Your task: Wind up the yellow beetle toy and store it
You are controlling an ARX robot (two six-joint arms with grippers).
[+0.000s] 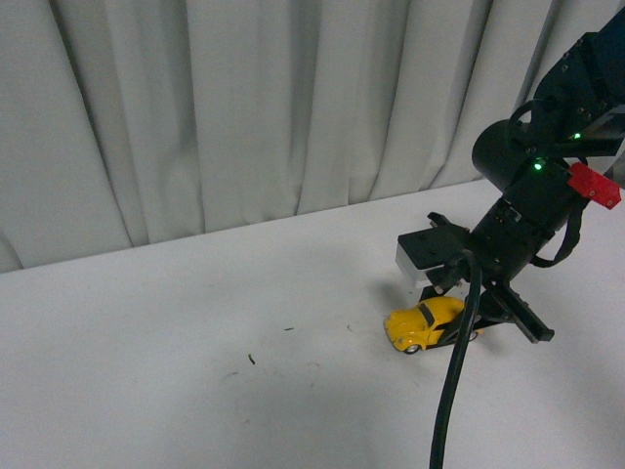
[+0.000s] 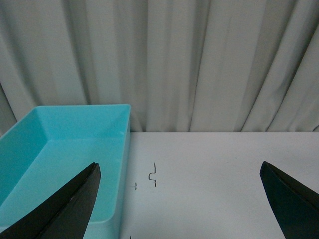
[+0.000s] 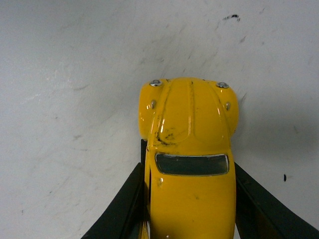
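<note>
1. The yellow beetle toy [image 1: 420, 325] sat on its wheels on the white table [image 1: 195, 322], in the lower right of the front view, nose toward the lower left.
2. You should have treated it as small, light and rigid. Its shell was glossy and rounded, so I judged it slippery and likely to squirt out of a pinch across the roof or bonnet.
3. Your best hold looked like the flat flanks at the doors and running boards, low on the body, leaving the wheels free to roll for the wind-up.
4. The right gripper [image 3: 189, 159] straddled the rear half of the car, with its dark fingers [image 3: 127, 199] laid against both flanks and no gap that I could see. I read that as a narrow pinch on the body, though you could not tell how firm it was.
5. The left gripper [image 2: 179, 199] was spread wide and held nothing, touching nothing. It faced a turquoise bin [image 2: 122, 149], your likely storage spot.
</note>
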